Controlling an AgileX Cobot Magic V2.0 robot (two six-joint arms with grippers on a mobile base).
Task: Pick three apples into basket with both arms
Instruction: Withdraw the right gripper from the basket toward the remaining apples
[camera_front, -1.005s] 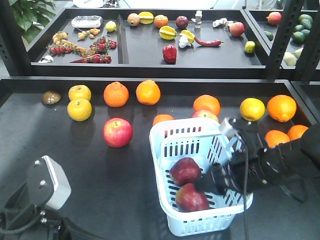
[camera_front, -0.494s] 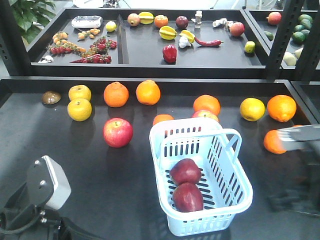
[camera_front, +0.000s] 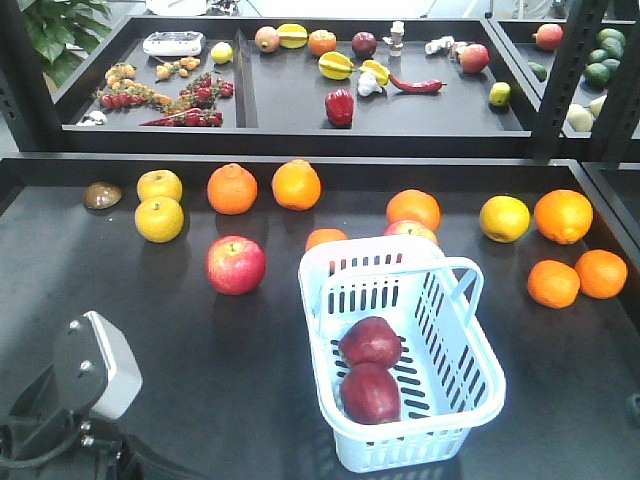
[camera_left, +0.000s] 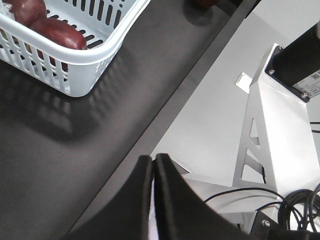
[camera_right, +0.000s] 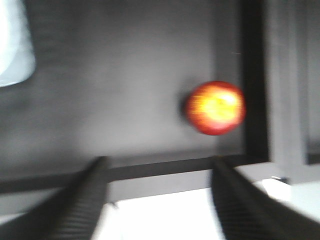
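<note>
Right arm has pulled out of the front view since a second ago, when it was to the right of the basket (camera_front: 400, 365); both oranges at the right edge are now uncovered. Two dark red apples (camera_front: 370, 341) lie touching inside the basket, front one rolled slightly left.

Right gripper (camera_right: 157, 197): jaws spread wide, nothing between them, view motion-blurred. It looks down at a red apple with yellow blush (camera_right: 216, 108) lying alone on the dark table (camera_right: 125, 75), close to the raised black rim. Basket corner shows at the upper left, well apart from that apple.

Left gripper (camera_left: 152, 172): fingers pressed together, holding nothing, hanging over the table's edge near the basket's corner.

Surface: matte black tabletop with oranges, yellow fruit and a brighter pinkish-red apple (camera_front: 236, 264) left of the basket. Behind, black trays (camera_front: 290, 95) of mixed produce. Beside the table, pale floor (camera_left: 220, 120) and a white metal bracket (camera_left: 270, 135).
</note>
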